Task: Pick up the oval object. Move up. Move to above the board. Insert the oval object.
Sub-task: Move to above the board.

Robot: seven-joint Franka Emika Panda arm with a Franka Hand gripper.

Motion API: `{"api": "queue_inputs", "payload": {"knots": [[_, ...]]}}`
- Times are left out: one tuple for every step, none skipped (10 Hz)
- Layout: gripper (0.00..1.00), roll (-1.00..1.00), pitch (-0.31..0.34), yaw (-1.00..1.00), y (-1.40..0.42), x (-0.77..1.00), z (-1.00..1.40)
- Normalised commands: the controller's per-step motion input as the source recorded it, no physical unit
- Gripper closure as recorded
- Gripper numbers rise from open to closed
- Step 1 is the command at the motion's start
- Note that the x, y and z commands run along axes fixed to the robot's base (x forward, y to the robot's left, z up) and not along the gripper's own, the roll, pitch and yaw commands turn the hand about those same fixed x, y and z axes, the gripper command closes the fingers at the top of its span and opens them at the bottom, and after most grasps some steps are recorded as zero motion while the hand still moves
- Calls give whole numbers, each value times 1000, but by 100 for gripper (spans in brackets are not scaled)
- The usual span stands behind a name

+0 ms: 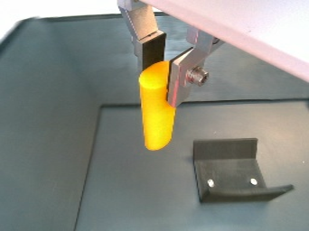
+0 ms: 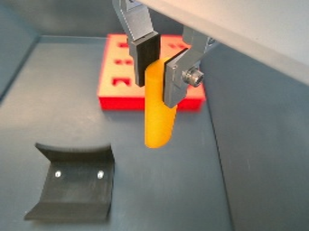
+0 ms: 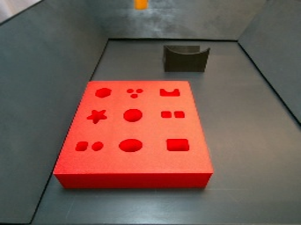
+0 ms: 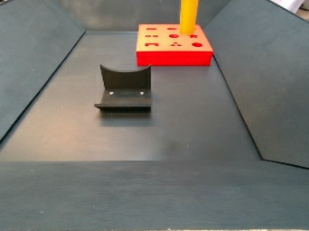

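My gripper (image 1: 167, 65) is shut on the oval object (image 1: 157, 113), a smooth orange-yellow peg that hangs upright from the silver fingers, held by its upper end, well above the floor. Both wrist views show the grip, and the gripper (image 2: 163, 68) holds the peg (image 2: 160, 122) with the red board (image 2: 121, 101) behind it. In a side view the board (image 3: 135, 180) lies flat with its shaped cut-outs, and only the peg's tip (image 3: 141, 3) shows at the frame's edge. In a side view the peg (image 4: 190, 13) hangs by the board (image 4: 175, 58). The gripper itself is out of both side views.
The dark fixture (image 3: 185, 57) stands on the floor beyond the board, apart from it; it also shows in other views (image 4: 123, 88) (image 1: 232, 170) (image 2: 75, 180). Sloping grey walls enclose the floor on all sides.
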Motion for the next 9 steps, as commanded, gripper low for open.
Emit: {"api": "queue_inputs", "payload": {"knots": [[100,11,32,1000,-1000,28,271],[100,15,38,1000,-1000,29,270],[100,23,46,1000,-1000,30,280],[100,19,49,1000,-1000,32,280],[100,31,61,1000,-1000,35,285],[100,32,68,1000,-1000,37,290],[100,43,83,1000,-1000,42,294],[100,53,103,850,-1000,56,294],[100,57,112,511,-1000,89,296]]}}
